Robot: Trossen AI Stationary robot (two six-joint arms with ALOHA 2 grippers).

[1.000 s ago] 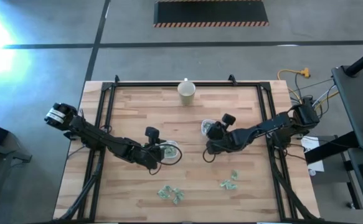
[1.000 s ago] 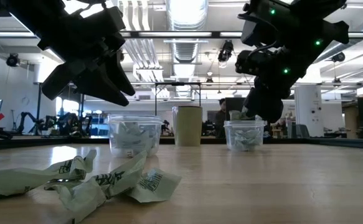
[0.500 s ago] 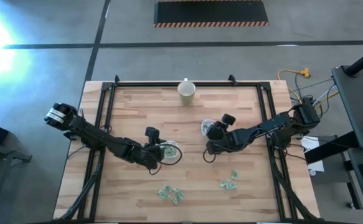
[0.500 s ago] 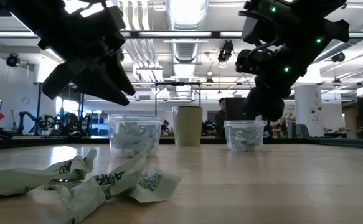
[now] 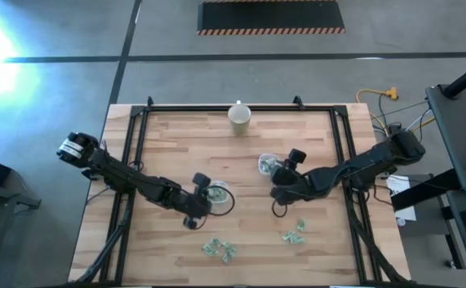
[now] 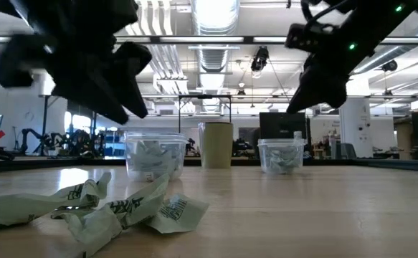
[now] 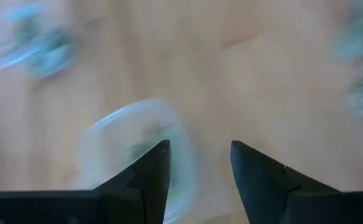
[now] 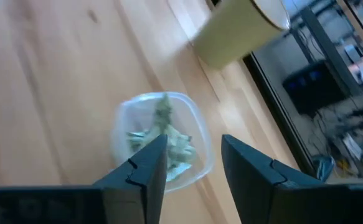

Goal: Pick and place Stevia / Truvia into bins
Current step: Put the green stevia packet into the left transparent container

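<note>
A pale butcher-block wooden table (image 5: 177, 144) carries two small clear plastic square bins with rounded corners, the left bin (image 5: 218, 194) and the right bin (image 5: 268, 165), both near the frame's centre and both holding crumpled pale green and white paper packets. Two loose heaps of packets (image 5: 218, 249) (image 5: 295, 233) lie in the lower middle of the high view. A cream round cup (image 5: 240, 118) stands at top centre. The left gripper (image 7: 197, 180) hovers just beside the left bin, fingers parted and empty. The right gripper (image 8: 190, 171) hangs above the right bin's near edge, fingers spread, holding nothing. Both arms reach inward, slanting from the table's sides
</note>
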